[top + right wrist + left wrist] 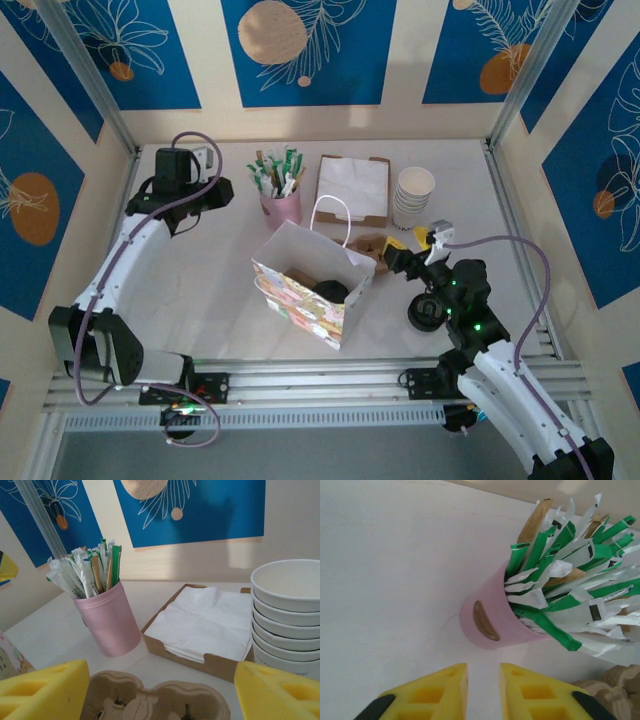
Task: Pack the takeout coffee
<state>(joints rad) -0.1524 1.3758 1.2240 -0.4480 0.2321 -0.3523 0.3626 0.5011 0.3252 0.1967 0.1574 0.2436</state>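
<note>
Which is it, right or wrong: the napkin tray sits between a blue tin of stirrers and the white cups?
Wrong: the tin is pink, not blue, per the right wrist view. The napkin tray does sit between it and the white cups.

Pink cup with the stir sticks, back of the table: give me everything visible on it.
The pink cylindrical cup looks smooth, plastic or painted metal, with a thin top rim and a brown curved mark on one side. It stands upright on the white table, stuffed with green and white wrapped packets and wooden stirrers that fan out. The brown cardboard napkin tray sits beside it, apart.
</note>
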